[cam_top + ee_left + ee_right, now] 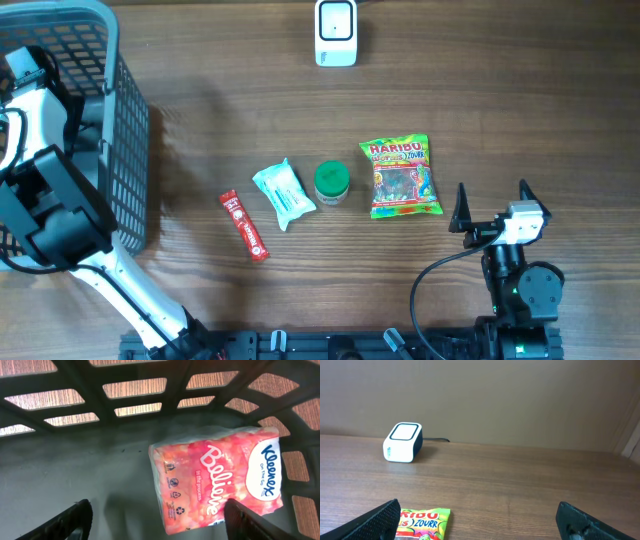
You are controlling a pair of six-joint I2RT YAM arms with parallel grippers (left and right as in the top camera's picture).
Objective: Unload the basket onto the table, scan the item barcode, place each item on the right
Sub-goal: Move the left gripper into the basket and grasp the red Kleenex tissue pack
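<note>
We see a matt wood-grain worktop (250,100), a dark plastic basket (128,150), a glossy film-wrapped tissue pack (220,477) and a shiny sweets bag (403,177).

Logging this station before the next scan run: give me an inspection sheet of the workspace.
Surface: wooden table, no spills seen.
Job's things: white scanner at the far edge; Haribo bag, green-lidded jar, pale tissue pack and red sachet in a row mid-table; Kleenex pack in the basket.
Clutter: nothing seen.
Grippers: left gripper open over the Kleenex pack; right gripper open, empty, near the Haribo bag.
Cables: black cable loops beside the right arm; scanner lead runs off behind it.
Surroundings: plain brown wall behind the table.
</note>
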